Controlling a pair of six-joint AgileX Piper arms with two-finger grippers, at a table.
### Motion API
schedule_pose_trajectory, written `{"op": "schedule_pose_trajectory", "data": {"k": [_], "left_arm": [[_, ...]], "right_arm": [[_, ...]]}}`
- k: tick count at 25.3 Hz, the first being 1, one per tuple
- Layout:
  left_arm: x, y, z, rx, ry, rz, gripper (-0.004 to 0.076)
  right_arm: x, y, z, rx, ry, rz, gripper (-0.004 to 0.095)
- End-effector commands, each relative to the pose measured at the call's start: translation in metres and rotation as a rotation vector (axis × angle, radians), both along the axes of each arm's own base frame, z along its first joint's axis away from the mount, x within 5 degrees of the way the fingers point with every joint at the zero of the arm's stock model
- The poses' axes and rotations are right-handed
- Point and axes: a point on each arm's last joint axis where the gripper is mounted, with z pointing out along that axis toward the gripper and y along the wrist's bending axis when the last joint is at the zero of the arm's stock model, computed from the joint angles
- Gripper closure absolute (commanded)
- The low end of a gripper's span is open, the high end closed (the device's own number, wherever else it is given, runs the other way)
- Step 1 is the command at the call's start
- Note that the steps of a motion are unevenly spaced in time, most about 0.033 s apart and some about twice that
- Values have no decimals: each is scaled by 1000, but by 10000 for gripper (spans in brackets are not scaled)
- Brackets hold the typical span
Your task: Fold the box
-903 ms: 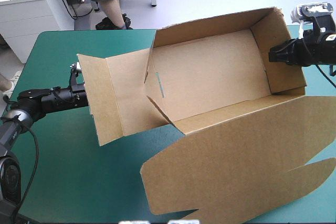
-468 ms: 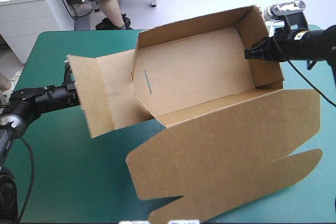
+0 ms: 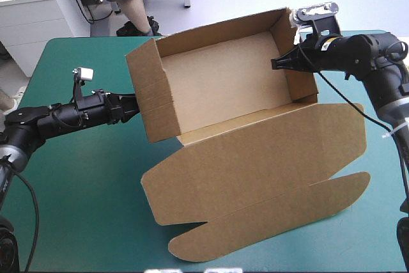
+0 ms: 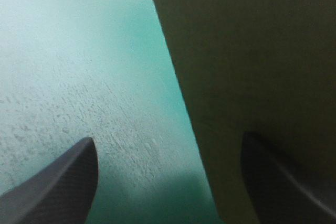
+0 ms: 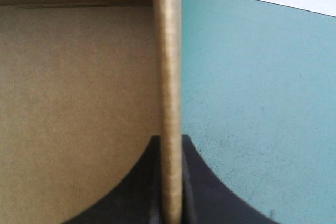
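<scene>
The brown box (image 3: 223,84) stands as an open tray at the back of the table, its lid (image 3: 255,164) lying flat toward the front. My left gripper (image 3: 131,107) is open, pressed against the outside of the raised left end wall (image 3: 150,94). In the left wrist view that wall (image 4: 252,51) rises just ahead of the left gripper (image 4: 168,182), one finger before the board, the other over the teal-green cover. My right gripper (image 3: 279,64) is shut on the right end wall (image 3: 299,62); the right wrist view shows the right gripper (image 5: 170,182) pinching the wall's edge (image 5: 168,51).
The lid's rounded tuck flap (image 3: 268,222) reaches close to the table's front edge. The tray's back wall (image 3: 217,30) stands near the table's far edge (image 3: 96,39). The teal-green cover (image 3: 77,183) shows at the left front.
The box has slid left. Its left flap, earlier spread outward, now stands up as an end wall with my left gripper behind it. My right gripper moved left with the right wall.
</scene>
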Motion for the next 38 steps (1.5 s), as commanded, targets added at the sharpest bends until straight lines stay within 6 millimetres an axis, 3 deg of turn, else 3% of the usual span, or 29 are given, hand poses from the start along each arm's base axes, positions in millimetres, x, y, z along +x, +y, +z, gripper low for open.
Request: {"op": "schedule_pose_trajectory", "data": {"k": [1,8,18,29,33,38], "left_arm": [[-12,-8,28,-114,-82,-89,181],[-11,-9,36,-159,-112,-79,181],[-12,-37,63,-154,-202,-191,181],[-5,-37,78,-155,-148,-118,181],[2,-60,88,23,-104,-30,181],[6,-86,117,240,-75,200,204]], "right_arm": [[-9,4,29,54,-160,-28,912],[-9,12,30,7,-196,-48,911],[-11,18,31,6,-209,-51,912],[-9,18,34,24,-242,-57,911],[-8,18,36,36,-264,-70,911],[-7,14,37,42,-268,-130,912]]}}
